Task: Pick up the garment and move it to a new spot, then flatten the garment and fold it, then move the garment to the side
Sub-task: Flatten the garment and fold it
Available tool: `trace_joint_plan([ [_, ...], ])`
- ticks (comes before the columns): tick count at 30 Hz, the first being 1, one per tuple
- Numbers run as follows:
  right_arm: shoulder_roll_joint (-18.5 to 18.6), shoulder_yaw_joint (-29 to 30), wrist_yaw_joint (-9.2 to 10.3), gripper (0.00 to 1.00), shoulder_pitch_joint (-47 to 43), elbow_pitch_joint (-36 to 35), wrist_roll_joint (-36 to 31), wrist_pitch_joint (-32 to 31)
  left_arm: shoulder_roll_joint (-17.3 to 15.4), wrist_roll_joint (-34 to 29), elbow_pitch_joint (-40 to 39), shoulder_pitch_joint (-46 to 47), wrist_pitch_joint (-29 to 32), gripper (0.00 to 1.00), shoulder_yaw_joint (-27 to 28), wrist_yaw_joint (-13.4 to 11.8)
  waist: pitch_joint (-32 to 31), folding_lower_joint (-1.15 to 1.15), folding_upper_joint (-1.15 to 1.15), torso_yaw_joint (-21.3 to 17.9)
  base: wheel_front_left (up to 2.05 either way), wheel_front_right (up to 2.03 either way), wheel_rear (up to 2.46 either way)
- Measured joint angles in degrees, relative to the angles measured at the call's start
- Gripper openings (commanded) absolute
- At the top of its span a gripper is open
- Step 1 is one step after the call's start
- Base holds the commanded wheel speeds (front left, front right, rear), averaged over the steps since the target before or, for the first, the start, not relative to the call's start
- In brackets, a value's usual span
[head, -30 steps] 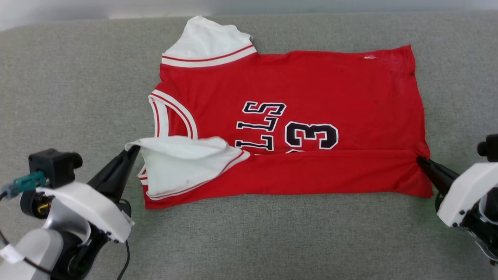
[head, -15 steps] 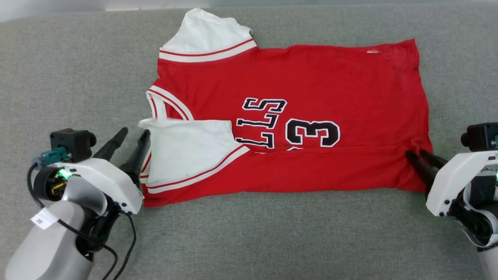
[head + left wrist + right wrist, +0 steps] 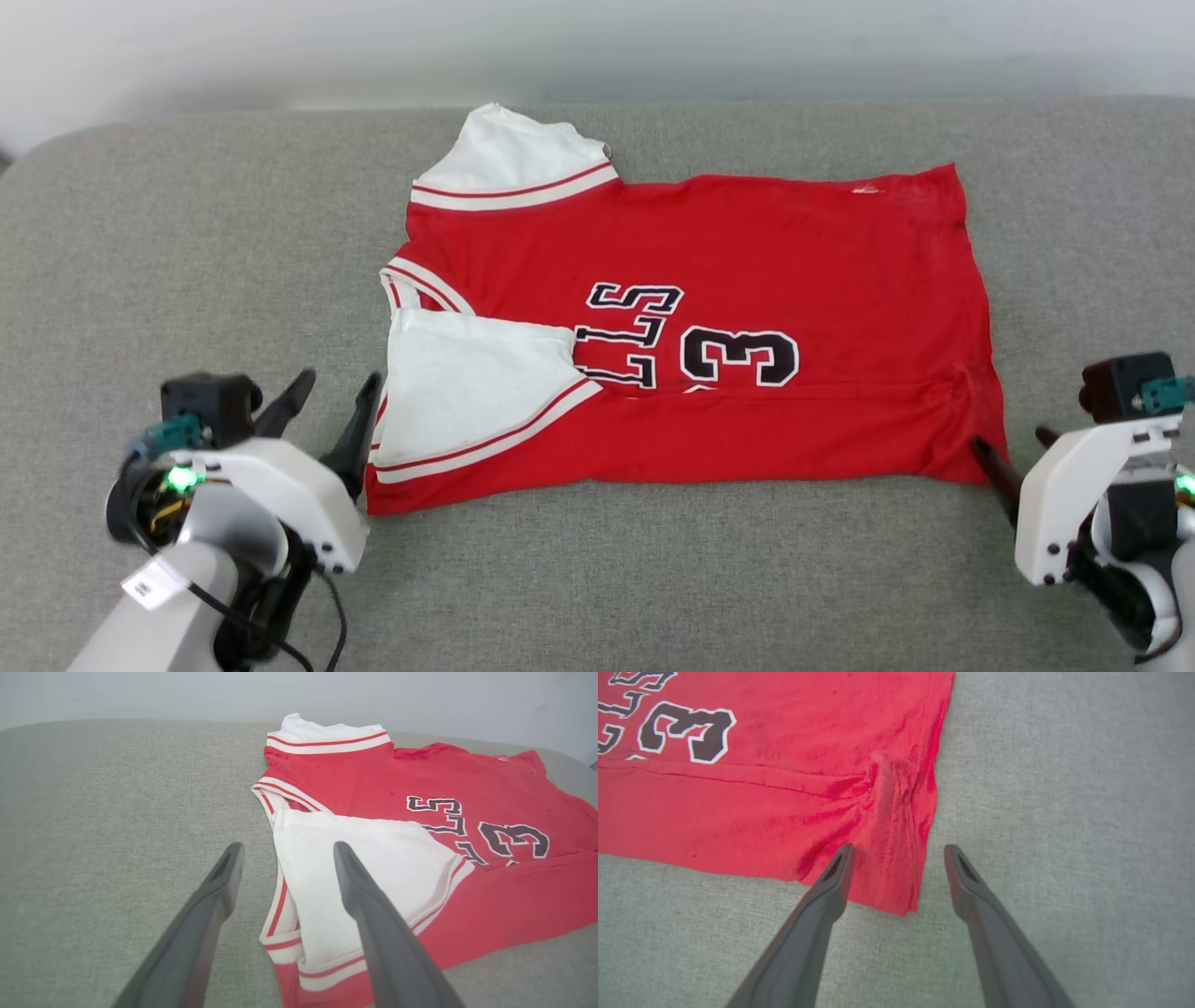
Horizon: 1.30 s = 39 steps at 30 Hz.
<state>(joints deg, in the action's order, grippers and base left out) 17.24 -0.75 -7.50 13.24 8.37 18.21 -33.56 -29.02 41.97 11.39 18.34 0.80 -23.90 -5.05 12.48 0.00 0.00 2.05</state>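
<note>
Red garment (image 3: 747, 243) folded lengthwise, white sleeve (image 3: 467, 373) on chest, left end effector (image 3: 340, 380) and right end effector (image 3: 900, 848) wide, empty

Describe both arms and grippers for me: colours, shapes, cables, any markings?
The left gripper and right gripper each have two long, tapering dark-grey fingers on a white shell. Each wrist carries a black camera block with a teal connector and a glowing green light. The left forearm is pale grey, with a loose black cable and a small white tag.
</note>
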Motion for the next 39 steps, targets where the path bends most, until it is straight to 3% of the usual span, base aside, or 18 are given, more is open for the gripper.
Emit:
trace_joint_plan([
  [4,-3.41,2.12,0.0,1.0,-3.48,-3.57,-2.91,-4.49,-2.22,-2.89,-4.66,-4.41,3.86,1.0,-1.25,-6.09,-1.22,0.0,0.0,-0.26,0.0,0.0,0.0],
  [15,-8.34,3.77,0.0,1.0,-7.19,-13.38,-5.77,-10.53,-5.15,-1.98,-14.83,-11.02,14.22,1.0,-3.12,-12.45,0.29,0.0,0.0,-2.42,0.0,0.0,0.0],
  [26,-9.11,4.6,0.0,1.0,-7.39,-15.81,-6.2,-9.83,-4.57,-0.88,-9.76,-10.26,15.14,1.0,-2.18,-13.67,4.7,0.0,0.0,-4.47,0.0,0.0,0.0],
  [30,-9.18,4.39,0.0,1.0,-7.38,-15.83,-6.06,-9.73,-3.85,-0.19,-7.4,-8.97,15.19,1.0,-2.52,-12.39,5.88,-0.01,0.0,-4.86,0.0,0.0,0.0],
  [31,-9.17,4.36,0.0,1.0,-7.38,-15.82,-6.06,-9.64,-3.68,0.16,-6.95,-8.64,15.39,0.49,-2.83,-11.76,6.04,-0.01,0.0,-4.92,0.0,0.0,0.0],
  [33,-8.92,4.31,0.0,1.0,-7.36,-15.82,-6.06,-9.61,-3.71,0.73,-6.23,-8.2,15.74,0.0,-3.08,-10.56,6.09,-0.01,0.0,-4.96,0.0,0.0,0.0],
  [39,-6.7,4.97,0.0,1.0,-6.43,-16.21,-6.91,-9.79,-2.07,1.59,-5.27,-7.3,14.89,0.0,-3.82,-8.16,4.8,0.0,0.0,-4.03,0.0,0.0,0.0],
])
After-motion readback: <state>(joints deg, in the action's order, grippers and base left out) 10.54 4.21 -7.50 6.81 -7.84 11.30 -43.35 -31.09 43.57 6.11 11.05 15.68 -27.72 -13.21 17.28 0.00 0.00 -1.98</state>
